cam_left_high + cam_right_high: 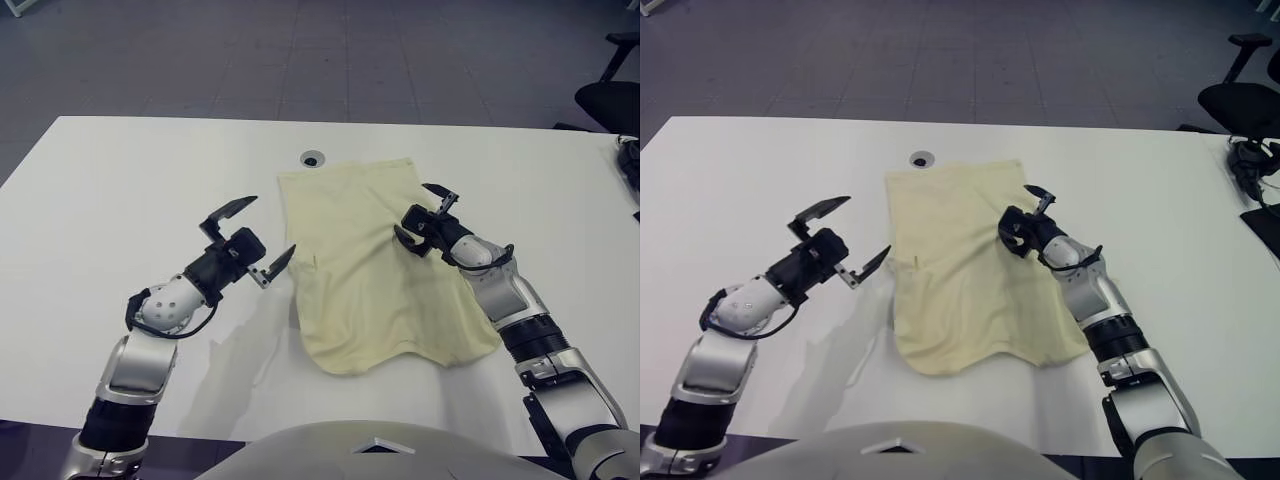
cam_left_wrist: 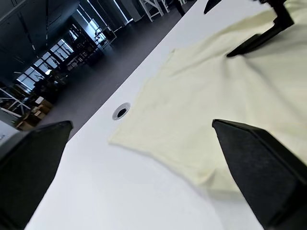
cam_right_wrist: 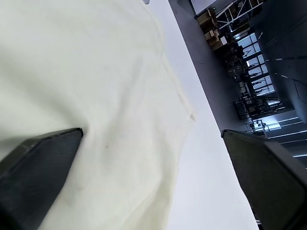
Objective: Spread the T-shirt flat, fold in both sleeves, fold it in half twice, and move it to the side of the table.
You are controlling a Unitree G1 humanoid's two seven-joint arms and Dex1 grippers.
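White bench [image 1: 120, 170] carries a pale yellow cloth T-shirt [image 1: 350, 270], just beside the parted left jaws and under the parted right jaws; best pinch matching corners together.

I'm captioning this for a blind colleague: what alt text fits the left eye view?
A pale yellow T-shirt lies in a narrow, roughly rectangular shape on a white table. The open left gripper is beside its left edge, and the open right gripper is over its right edge.
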